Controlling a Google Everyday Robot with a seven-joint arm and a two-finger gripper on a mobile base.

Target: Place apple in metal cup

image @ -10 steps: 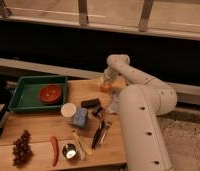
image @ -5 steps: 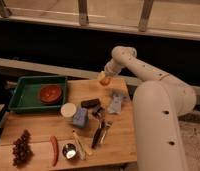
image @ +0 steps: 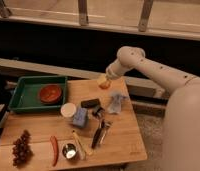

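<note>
The apple (image: 103, 82), small and orange-yellow, hangs above the far edge of the wooden table (image: 123, 142) in my gripper (image: 105, 81), which is shut on it at the end of the white arm reaching in from the right. The metal cup (image: 69, 150), short and shiny, stands upright near the table's front edge, well to the front left of the gripper. It is flanked by a red chili (image: 54, 149) and a yellowish stick.
A green tray (image: 24, 85) with a red-brown bowl (image: 49, 93) sits at the back left. A white cup (image: 68, 109), a blue block (image: 80, 118), a black object (image: 91, 103), a bluish cloth (image: 116, 103) and dark tongs (image: 100, 133) crowd the middle. Grapes (image: 20, 148) lie front left.
The arm has straightened and lifted the gripper off the table's far edge with the apple, bringing it slightly nearer. The things on the table stay put.
</note>
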